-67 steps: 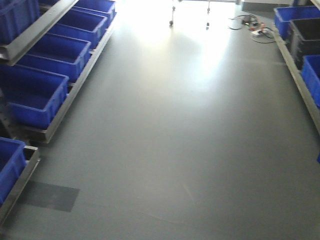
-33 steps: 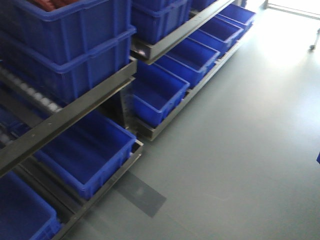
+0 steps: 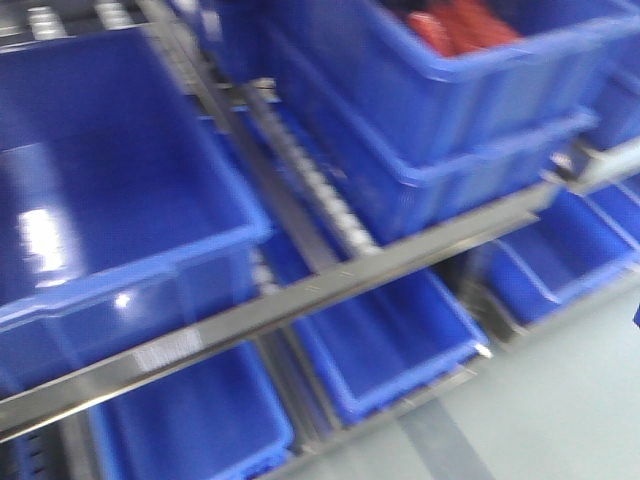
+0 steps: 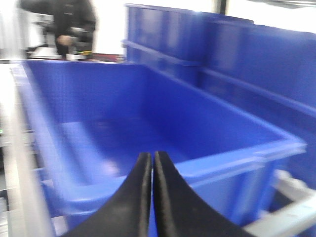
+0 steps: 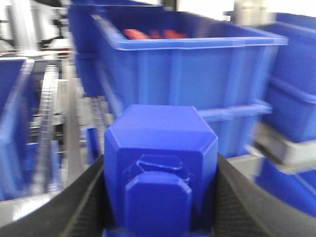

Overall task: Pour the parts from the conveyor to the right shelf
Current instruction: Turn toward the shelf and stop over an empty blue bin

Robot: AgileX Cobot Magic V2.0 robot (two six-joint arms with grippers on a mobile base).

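Blue block (image 5: 160, 163) sits pinched in the right gripper (image 5: 160, 197), at six o'clock in its wrist view, facing the steel shelf (image 3: 330, 285). The left gripper (image 4: 150, 187) is pressed together, holding nothing, before a blue tub (image 4: 207, 118). Pickup looks done; placing is left.

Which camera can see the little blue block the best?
The right wrist view: the small bright blue plastic block fills the middle, clamped by the right end effector. The front and left wrist views show big blue plastic tubs, with no clear sight of the block.
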